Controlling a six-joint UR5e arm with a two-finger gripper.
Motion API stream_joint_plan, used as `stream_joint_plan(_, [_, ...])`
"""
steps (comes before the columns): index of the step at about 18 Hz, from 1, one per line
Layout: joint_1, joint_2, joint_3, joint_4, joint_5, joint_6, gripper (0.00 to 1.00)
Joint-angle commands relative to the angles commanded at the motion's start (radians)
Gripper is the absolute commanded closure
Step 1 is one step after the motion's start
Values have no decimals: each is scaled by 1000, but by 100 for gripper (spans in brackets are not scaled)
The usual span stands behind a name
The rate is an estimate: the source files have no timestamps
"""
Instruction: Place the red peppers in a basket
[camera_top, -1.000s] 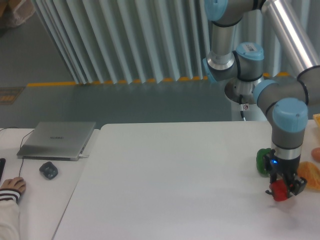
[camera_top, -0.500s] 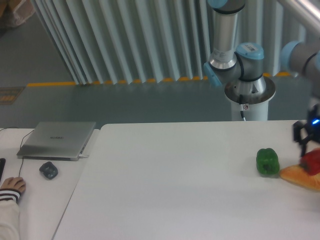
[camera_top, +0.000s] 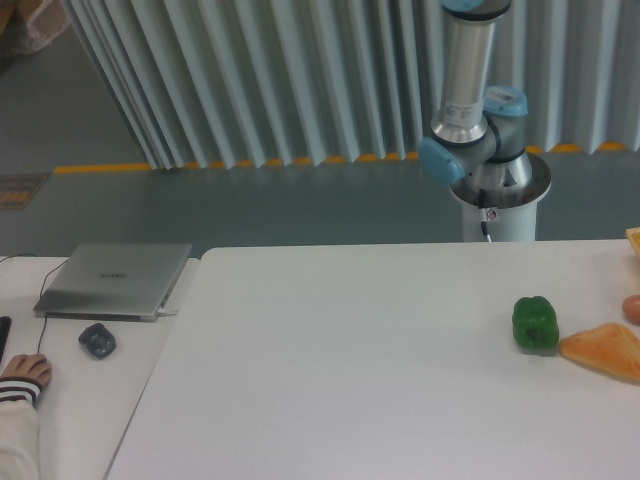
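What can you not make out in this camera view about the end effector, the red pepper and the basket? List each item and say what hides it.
- End effector: outside the frame; only the arm's base and an upright link show.
- Red pepper: not visible anywhere on the table.
- Basket: none seen; a yellow sliver at the right edge is cut off and unidentifiable.
- Reddish round thing: cropped by the right edge.
- Orange wedge: its right end is cut off.

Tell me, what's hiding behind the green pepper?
Only bare white table shows behind the green pepper. An orange wedge lies beside it. Anything tiny directly behind would be covered.
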Motion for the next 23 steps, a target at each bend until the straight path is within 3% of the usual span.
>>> stream_joint_plan(1, [32, -25, 2, 18, 12, 121, 46])
stream_joint_plan(4, [63, -74, 0, 98, 73, 292, 43])
stream_joint_plan(7, [59, -106, 0, 149, 110, 339, 41])
stream_joint_plan(9, [46, -120, 0, 156, 112, 339, 26])
stream_joint_plan(14, [31, -117, -1, 155, 112, 333, 0])
stream_joint_plan(17, [8, -100, -1, 152, 115, 334, 0])
stream_joint_plan(20, [-64, -43, -9, 138, 210, 343, 0])
stream_joint_plan(23, [-185, 24, -12, 34, 215, 354, 0])
